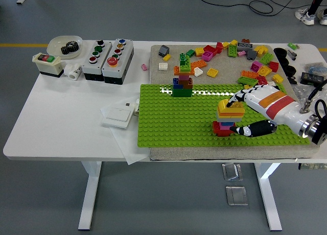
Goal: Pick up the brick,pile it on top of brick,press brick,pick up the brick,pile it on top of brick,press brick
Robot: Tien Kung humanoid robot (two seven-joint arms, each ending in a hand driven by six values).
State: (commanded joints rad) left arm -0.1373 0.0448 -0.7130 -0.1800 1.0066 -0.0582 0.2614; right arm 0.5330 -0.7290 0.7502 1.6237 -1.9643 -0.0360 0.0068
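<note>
A small brick stack stands on the green baseplate at its right front: a red brick at the bottom, thin blue and orange layers, and a yellow brick on top. My right hand reaches in from the right. Its fingers lie over the yellow brick's top, and the thumb lies along the stack's foot beside the red brick, so the hand is partly open around the stack. A taller mixed-colour brick tower stands at the baseplate's far edge. The left arm is out of view.
Loose bricks are scattered over the grey mat behind the baseplate. Two button boxes, a red-green switch box and a white bowl of gears stand far left. A white wall switch lies left of the baseplate; black parts lie far right.
</note>
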